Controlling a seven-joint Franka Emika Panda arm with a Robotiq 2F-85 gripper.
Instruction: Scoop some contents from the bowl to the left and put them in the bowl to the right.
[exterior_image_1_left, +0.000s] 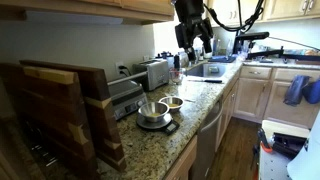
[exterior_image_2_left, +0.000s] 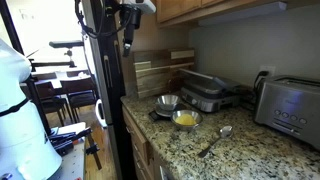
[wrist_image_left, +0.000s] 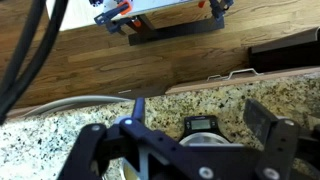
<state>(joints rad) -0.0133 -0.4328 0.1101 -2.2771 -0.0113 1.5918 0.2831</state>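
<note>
The larger, deeper steel bowl (exterior_image_1_left: 152, 111) stands on a black kitchen scale (exterior_image_1_left: 155, 124) on the granite counter; it also shows in an exterior view (exterior_image_2_left: 166, 102). The smaller, shallower steel bowl (exterior_image_1_left: 173, 102) stands right beside it, its inside yellow-brown (exterior_image_2_left: 186, 119). A metal spoon (exterior_image_2_left: 215, 140) lies on the counter beyond the small bowl. My gripper (exterior_image_1_left: 193, 42) hangs high above the counter and bowls (exterior_image_2_left: 128, 35), open and empty. In the wrist view my gripper (wrist_image_left: 178, 138) looks down on the scale's display (wrist_image_left: 203, 124) and a bit of the bowl's rim.
A toaster (exterior_image_2_left: 290, 105) and a sandwich grill (exterior_image_2_left: 205, 95) stand against the wall behind the bowls. Wooden cutting boards (exterior_image_1_left: 60, 110) lean at one end of the counter. A sink (exterior_image_1_left: 205, 70) lies farther along. The counter edge (wrist_image_left: 200, 82) drops to a wood floor.
</note>
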